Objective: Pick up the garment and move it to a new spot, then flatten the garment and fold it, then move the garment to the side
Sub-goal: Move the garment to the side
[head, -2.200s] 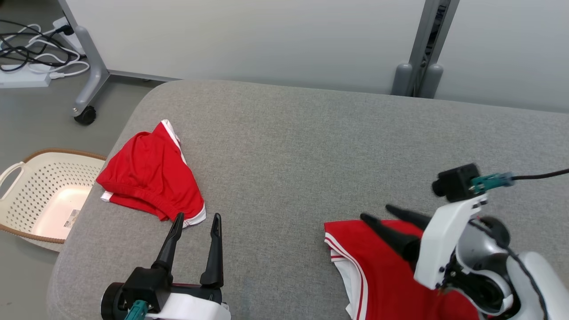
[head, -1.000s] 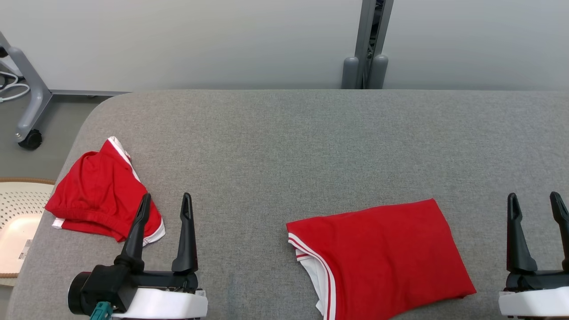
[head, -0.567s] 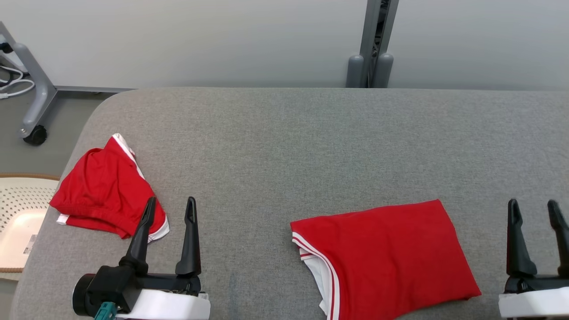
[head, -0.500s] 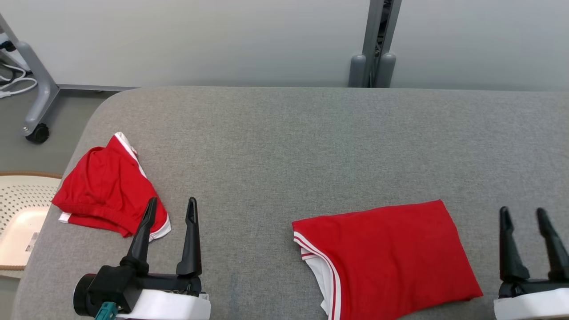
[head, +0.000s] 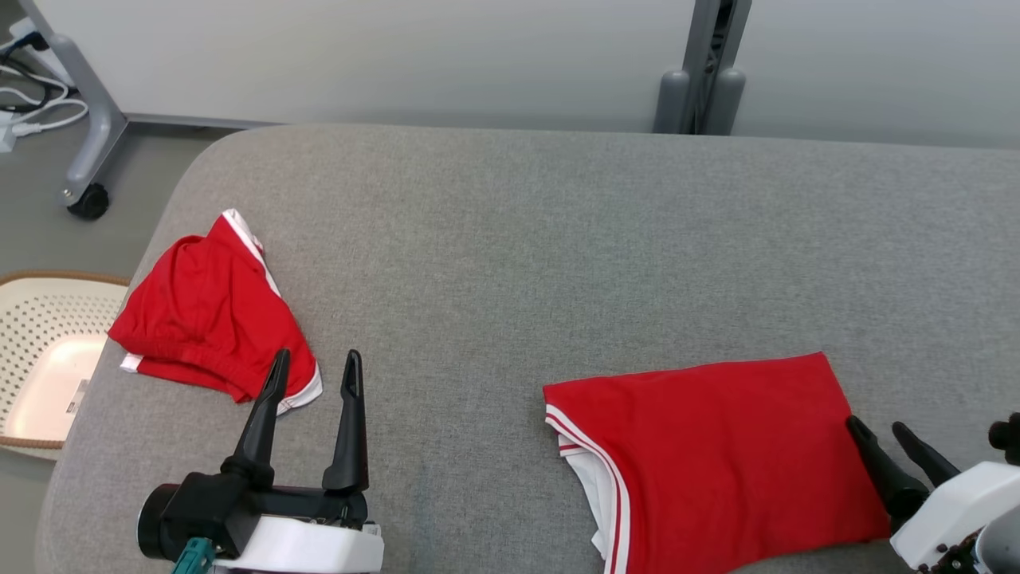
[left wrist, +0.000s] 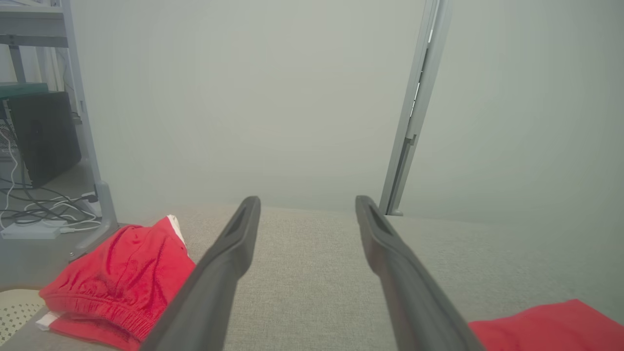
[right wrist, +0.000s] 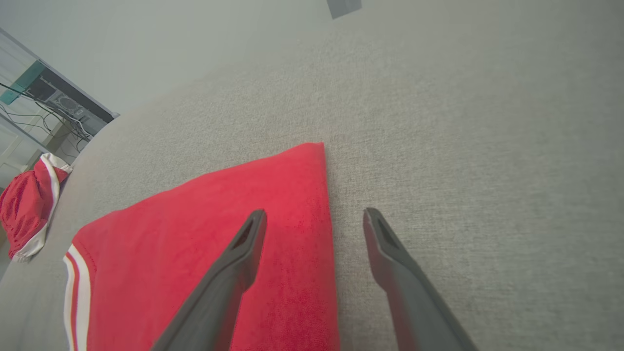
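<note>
- Grey cushion (head: 558,239) carries two red garments with white trim; no logo or print can be read on either
- Folded red garment (head: 717,462) lies flat at about 4 o'clock on the cushion in the head view, its white-and-red striped edge turned toward 9 o'clock
- Right gripper (head: 876,425) sits at the garment's 3 o'clock edge, jaws spread wide with nothing between them
- In the right wrist view one of its fingers (right wrist: 239,253) is over the red cloth and the other over bare grey fabric, straddling the garment's edge (right wrist: 331,234); whether they touch the cloth cannot be told
- Left gripper (head: 316,363) rests at 7 o'clock, jaws wide apart and empty, one fingertip overlapping the corner of the crumpled red garment (head: 211,319) in the head view
- That crumpled piece lies bunched at 9 o'clock near the cushion's rounded edge, well apart from the folded one
- Perforated cream basket (head: 64,277) stands on the floor at 9 o'clock beyond the cushion; a sticker (head: 76,396) lies on its bottom, its writing too small to read
</note>
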`<state>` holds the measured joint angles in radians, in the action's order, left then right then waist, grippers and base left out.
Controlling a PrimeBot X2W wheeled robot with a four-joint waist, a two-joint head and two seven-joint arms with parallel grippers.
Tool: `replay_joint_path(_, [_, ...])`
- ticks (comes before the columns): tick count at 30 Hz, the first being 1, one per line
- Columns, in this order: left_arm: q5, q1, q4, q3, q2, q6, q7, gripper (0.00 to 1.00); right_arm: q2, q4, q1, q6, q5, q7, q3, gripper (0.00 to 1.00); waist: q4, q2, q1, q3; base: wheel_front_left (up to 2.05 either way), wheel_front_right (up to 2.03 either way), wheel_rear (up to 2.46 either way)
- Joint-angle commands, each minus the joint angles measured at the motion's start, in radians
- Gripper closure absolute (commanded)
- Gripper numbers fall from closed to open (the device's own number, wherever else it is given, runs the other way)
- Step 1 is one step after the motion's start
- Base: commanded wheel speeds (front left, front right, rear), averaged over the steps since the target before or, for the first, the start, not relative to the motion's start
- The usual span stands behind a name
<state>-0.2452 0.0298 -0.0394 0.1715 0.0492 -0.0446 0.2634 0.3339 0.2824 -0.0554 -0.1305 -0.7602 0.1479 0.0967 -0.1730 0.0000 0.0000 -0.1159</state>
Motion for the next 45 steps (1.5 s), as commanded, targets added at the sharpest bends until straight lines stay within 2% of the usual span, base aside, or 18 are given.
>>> replay_joint_path(1, [0.005, -0.024, -0.003, -0.001, 0.003, 0.005, 0.001, 0.0, 0.018, 0.005, -0.018, 0.0, -0.024, 0.018, 0.009, 0.0, -0.008, 0.0, 0.0, -0.014, 0.0, 0.0, 0.0])
replay_joint_path(7, [0.02, -0.046, 0.002, 0.016, 0.003, 0.014, 0.001, 0.0, 0.067, 0.032, -0.077, 0.0, -0.116, 0.109, 0.079, 0.0, -0.026, 0.0, 0.0, -0.057, 0.0, 0.0, 0.0])
replay_joint_path(15, [0.026, -0.072, 0.007, 0.04, 0.003, 0.017, 0.001, 0.0, 0.088, 0.065, -0.147, 0.0, -0.203, 0.141, 0.173, 0.0, -0.042, 0.0, 0.0, -0.099, 0.0, 0.0, 0.0])
replay_joint_path(16, [0.027, -0.075, 0.007, 0.042, 0.003, 0.017, 0.001, 0.0, 0.09, 0.069, -0.154, 0.0, -0.212, 0.141, 0.186, 0.5, -0.043, 0.0, 0.0, -0.102, 0.0, 0.0, 0.0])
replay_joint_path(17, [0.027, -0.077, 0.007, 0.044, 0.003, 0.017, 0.001, 0.0, 0.093, 0.072, -0.159, 0.0, -0.219, 0.139, 0.198, 0.87, -0.045, 0.0, 0.0, -0.103, 0.0, 0.0, 0.0])
replay_joint_path(18, [0.027, -0.078, 0.008, 0.045, 0.003, 0.016, 0.001, 0.0, 0.096, 0.074, -0.162, 0.0, -0.224, 0.135, 0.207, 1.0, -0.046, 0.0, 0.0, -0.104, 0.0, 0.0, 0.0])
replay_joint_path(21, [0.019, -0.079, 0.008, 0.049, 0.003, 0.018, 0.001, 0.0, 0.113, 0.074, -0.177, 0.0, -0.237, 0.107, 0.233, 1.0, -0.046, 0.0, 0.0, -0.104, 0.0, 0.0, 0.0])
replay_joint_path(24, [-0.033, -0.07, 0.012, 0.062, 0.003, 0.064, 0.001, 0.0, 0.134, 0.083, -0.189, 0.0, -0.239, 0.077, 0.254, 1.0, -0.038, 0.0, 0.0, -0.097, 0.0, 0.0, 0.0])
replay_joint_path(27, [-0.01, -0.063, 0.017, 0.064, 0.003, 0.099, 0.001, 0.0, 0.157, 0.098, -0.205, 0.0, -0.235, 0.054, 0.274, 1.0, -0.02, 0.0, 0.0, -0.088, 0.0, 0.0, 0.0])
replay_joint_path(31, [-0.008, -0.057, 0.013, 0.053, 0.003, 0.094, 0.001, 0.0, 0.18, 0.106, -0.223, 0.0, -0.234, 0.036, 0.289, 1.0, 0.009, 0.0, 0.0, -0.085, 0.0, 0.0, 0.0])
replay_joint_path(35, [0.005, -0.073, 0.0, 0.063, 0.003, 0.105, 0.001, 0.0, 0.241, 0.108, -0.263, 0.0, -0.201, 0.024, 0.314, 1.0, 0.056, 0.0, 0.0, -0.102, 0.0, 0.0, 0.0])
replay_joint_path(45, [0.069, -0.154, -0.024, 0.112, 0.003, 0.12, 0.001, 0.0, 0.407, 0.114, -0.419, 0.0, -0.114, 0.003, 0.326, 1.0, 0.19, 0.0, 0.0, -0.253, 0.0, 0.0, 0.0])
